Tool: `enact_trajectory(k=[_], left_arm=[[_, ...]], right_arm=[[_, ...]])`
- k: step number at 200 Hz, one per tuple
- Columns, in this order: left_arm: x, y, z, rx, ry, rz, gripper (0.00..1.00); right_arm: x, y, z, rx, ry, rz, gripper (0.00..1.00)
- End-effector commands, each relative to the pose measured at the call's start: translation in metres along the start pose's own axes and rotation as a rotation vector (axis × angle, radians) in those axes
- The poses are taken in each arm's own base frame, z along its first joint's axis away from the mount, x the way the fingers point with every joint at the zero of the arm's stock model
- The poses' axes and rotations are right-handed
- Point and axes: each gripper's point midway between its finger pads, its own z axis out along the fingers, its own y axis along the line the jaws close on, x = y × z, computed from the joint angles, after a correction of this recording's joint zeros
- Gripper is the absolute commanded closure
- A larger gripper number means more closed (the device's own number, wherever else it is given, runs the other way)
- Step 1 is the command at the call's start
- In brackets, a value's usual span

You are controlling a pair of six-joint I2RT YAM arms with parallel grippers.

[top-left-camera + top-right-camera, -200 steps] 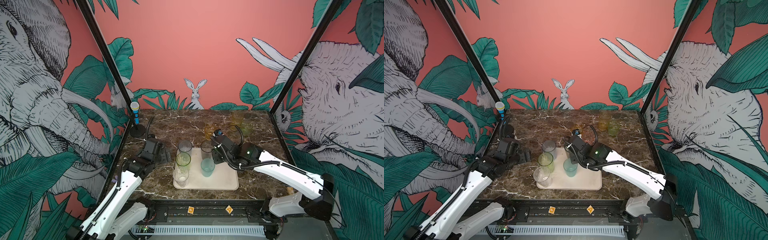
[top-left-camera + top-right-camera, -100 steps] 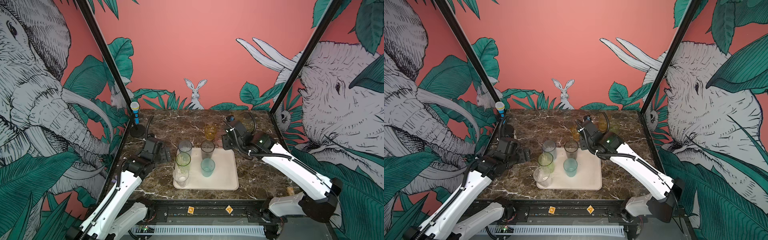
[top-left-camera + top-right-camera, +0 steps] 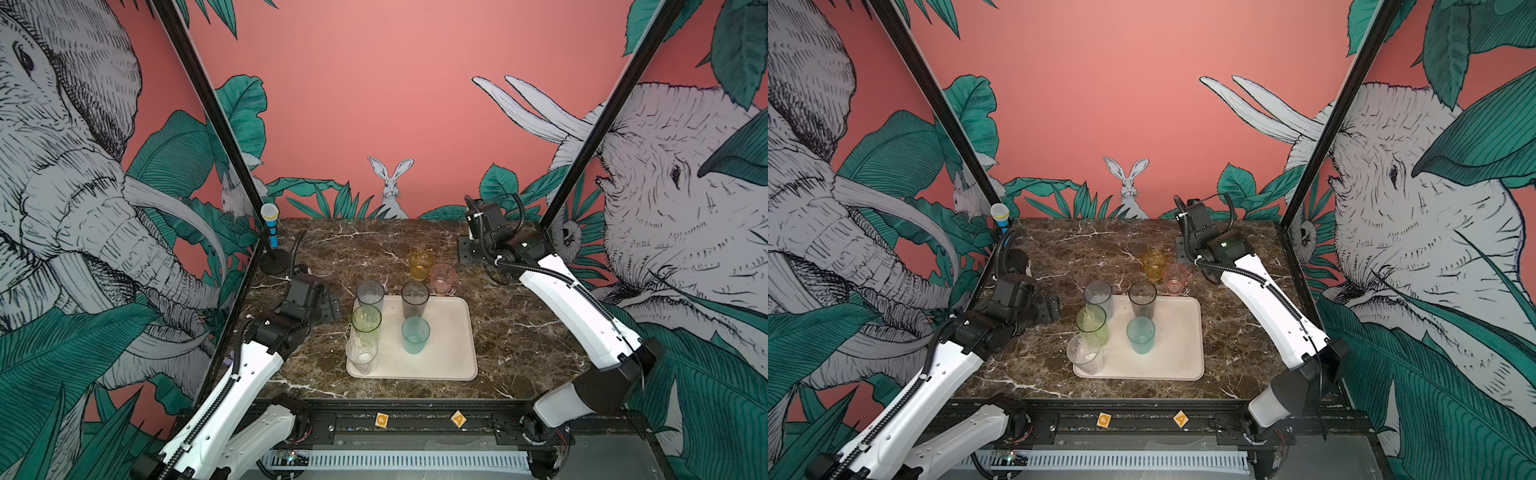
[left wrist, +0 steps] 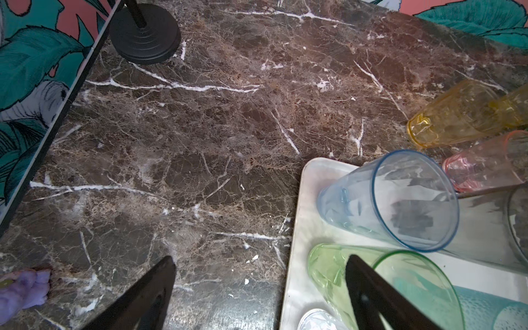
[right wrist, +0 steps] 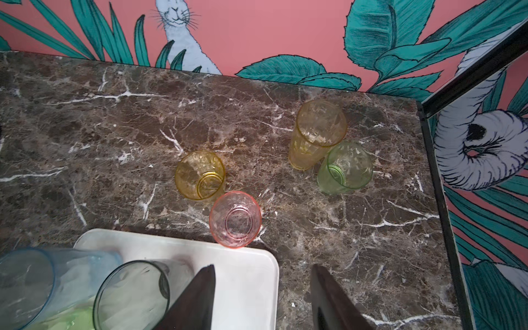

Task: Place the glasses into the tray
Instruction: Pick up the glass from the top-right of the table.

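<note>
The cream tray (image 3: 451,353) (image 3: 1179,353) lies mid-table and holds several glasses: a tall blue one (image 3: 370,293) (image 4: 400,200), a smoky brown one (image 3: 414,297) (image 5: 128,294), a green one (image 3: 366,320) (image 4: 371,274), a teal one (image 3: 415,334) and a clear one (image 3: 361,353). Behind the tray, an amber glass (image 3: 420,264) (image 5: 200,174) and a pink glass (image 3: 443,277) (image 5: 235,218) stand on the marble. A tall yellow glass (image 5: 317,131) and a short green glass (image 5: 345,167) stand far right. My right gripper (image 3: 471,253) (image 5: 263,267) hangs open and empty above the tray's far right corner. My left gripper (image 3: 328,307) (image 4: 260,258) rests open and empty, left of the tray.
A blue toy microphone (image 3: 270,226) stands on a black round base (image 4: 144,33) at the far left corner. A small purple thing (image 4: 23,288) lies by the left wall. Black cage posts flank the table. Two orange blocks (image 3: 381,419) sit on the front rail.
My right gripper let go of the smoky brown glass on the tray, then rose and drew back toward the far right, its jaws widening. The left arm stayed still.
</note>
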Motion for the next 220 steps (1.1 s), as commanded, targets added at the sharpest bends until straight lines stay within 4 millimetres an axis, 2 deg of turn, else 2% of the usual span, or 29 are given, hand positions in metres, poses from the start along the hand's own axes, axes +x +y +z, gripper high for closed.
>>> enact_trajectory(k=[1,10,16,105,177,220], left_arm=[[-0.017,0.002,-0.005,-0.015,-0.063,-0.011,0.06],[-0.018,0.001,-0.004,-0.016,-0.067,-0.012,0.06],[-0.018,0.001,-0.003,-0.018,-0.068,-0.01,0.06],[-0.023,-0.005,0.014,-0.044,-0.046,0.008,0.06],[-0.022,-0.004,0.02,-0.06,-0.036,0.017,0.06],[-0.021,-0.005,0.022,-0.057,-0.031,0.012,0.07]], right_arm=[[-0.02,-0.01,0.01,-0.015,-0.031,0.033,0.44],[-0.026,-0.018,0.013,-0.011,-0.038,0.052,0.44],[-0.023,-0.021,0.029,-0.002,-0.009,0.055,0.44],[-0.035,-0.08,0.121,0.034,0.098,0.184,0.44],[-0.04,-0.109,0.167,0.05,0.136,0.242,0.43],[-0.034,-0.12,0.194,0.058,0.178,0.264,0.43]])
